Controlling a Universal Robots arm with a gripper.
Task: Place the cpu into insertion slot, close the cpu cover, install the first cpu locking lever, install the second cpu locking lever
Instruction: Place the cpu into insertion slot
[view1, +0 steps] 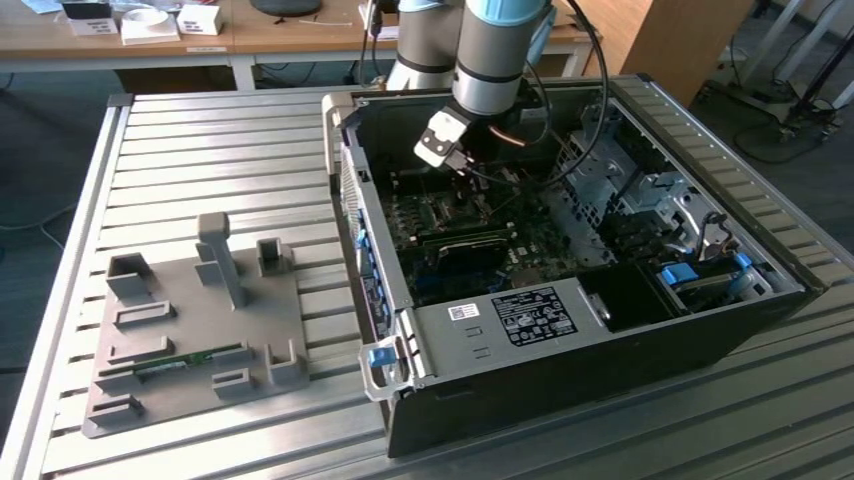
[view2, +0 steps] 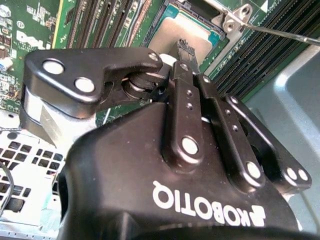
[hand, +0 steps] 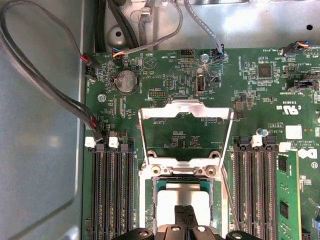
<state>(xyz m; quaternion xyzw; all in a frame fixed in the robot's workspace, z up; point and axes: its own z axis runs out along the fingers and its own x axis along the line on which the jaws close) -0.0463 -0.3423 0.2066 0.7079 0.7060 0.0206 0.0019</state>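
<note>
The cpu (hand: 182, 196) lies flat in the insertion slot (hand: 156, 200), its edges framed on all sides. The gripper (hand: 186, 209) has its fingers (hand: 180, 217) pressed together, tips at the cpu's top. The cpu cover (hand: 186, 107) stands open. Memory slots (hand: 110, 190) crowd both sides.

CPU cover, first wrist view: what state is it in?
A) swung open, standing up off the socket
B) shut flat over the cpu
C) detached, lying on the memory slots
A: the cpu cover is raised on its hinge, with green board visible through its window, and the cpu lies uncovered.
</note>
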